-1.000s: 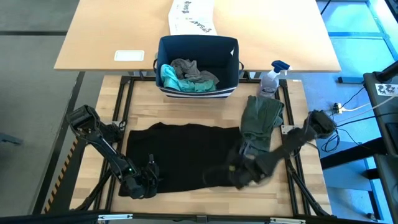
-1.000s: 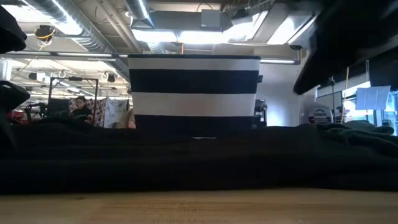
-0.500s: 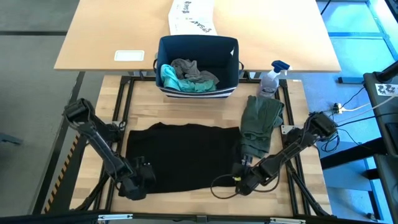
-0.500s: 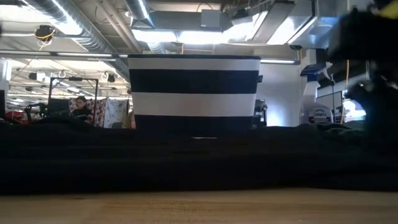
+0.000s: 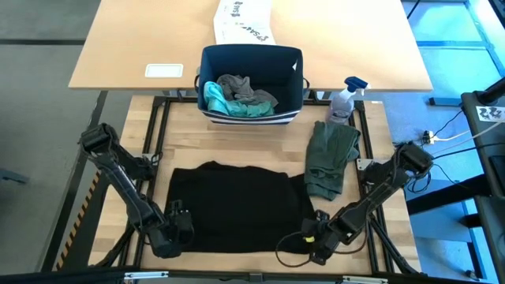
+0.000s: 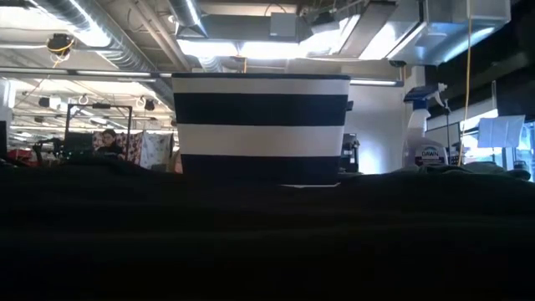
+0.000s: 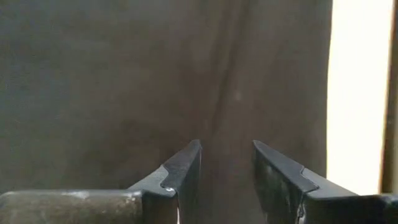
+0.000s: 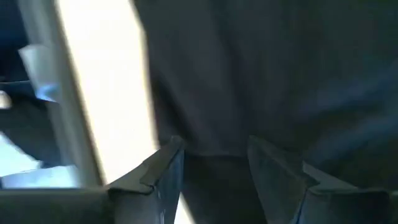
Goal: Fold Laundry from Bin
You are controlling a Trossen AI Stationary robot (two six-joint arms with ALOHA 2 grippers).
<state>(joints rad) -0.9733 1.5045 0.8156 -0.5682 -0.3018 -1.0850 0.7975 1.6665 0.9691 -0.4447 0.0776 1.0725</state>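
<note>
A large black T-shirt [image 5: 237,207] lies spread on the wooden table and fills the lower half of the low view [image 6: 267,234]. My left gripper [image 5: 177,229] is at its near left corner and my right gripper [image 5: 316,238] at its near right corner, each part open over the cloth. An olive-green piece [image 5: 330,156] lies right of the shirt. The navy bin [image 5: 252,54] stands at the far edge with a teal piece [image 5: 215,98] and a grey piece [image 5: 239,85] inside. My left gripper is part open over the black T-shirt at its near left corner, with dark cloth [image 7: 227,186] between the two fingers. It slants down from the table's near left. The shirt stretches away from the fingers toward the far edge. My right gripper is part open over the shirt at its near right corner, where a fold or edge of cloth [image 8: 214,163] runs across between the fingers. It slants down from the near right. One layer or several, I cannot tell.
A spray bottle [image 5: 345,98] stands at the far right beside the bin. On the lighter table behind lie a white printed box [image 5: 243,22] and a white card [image 5: 164,70]. Bare wood shows between the shirt and the bin.
My right gripper has gone toward the table's near right corner and tipped downward. My left gripper has risen a little. The black T-shirt has been drawn toward the near edge. In the low view it now covers the strip of table that showed in front.
</note>
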